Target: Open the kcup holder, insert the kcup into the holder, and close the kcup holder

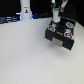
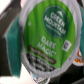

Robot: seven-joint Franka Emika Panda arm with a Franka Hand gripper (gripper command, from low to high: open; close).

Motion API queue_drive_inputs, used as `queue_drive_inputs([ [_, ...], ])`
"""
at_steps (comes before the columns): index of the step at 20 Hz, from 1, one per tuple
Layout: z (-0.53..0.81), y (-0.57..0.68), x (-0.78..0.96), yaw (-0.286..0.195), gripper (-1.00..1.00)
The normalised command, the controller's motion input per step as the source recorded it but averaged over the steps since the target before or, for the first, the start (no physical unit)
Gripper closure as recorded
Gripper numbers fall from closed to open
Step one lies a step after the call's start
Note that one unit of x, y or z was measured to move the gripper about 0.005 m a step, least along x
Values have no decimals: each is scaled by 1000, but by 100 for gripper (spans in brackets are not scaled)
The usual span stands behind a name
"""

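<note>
The kcup holder (image 1: 60, 36) is a black boxy unit on the white table at the exterior view's right. Its tray is pulled out and shows round slots with several darker-topped pods (image 1: 67, 34). My gripper (image 1: 56, 18) hangs just above the far side of the tray, shut on the kcup (image 1: 56, 21). In the wrist view the kcup (image 2: 49, 36) fills most of the picture: a green foil top with white lettering and a white rim. A teal finger pad (image 2: 12, 44) presses against its side. The other finger shows at the right edge, against the cup's far side.
A white bottle-like object (image 1: 25, 9) stands at the back on the exterior view's left. Dark clutter (image 1: 10, 19) lines the table's far edge. The white tabletop (image 1: 25, 55) spreads in front of the holder and to its left in the exterior view.
</note>
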Motion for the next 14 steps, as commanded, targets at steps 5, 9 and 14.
queue_drive_inputs([
  [5,-24,520,26,72,100],
  [9,-86,382,33,84,100],
  [14,-148,200,50,40,100],
])
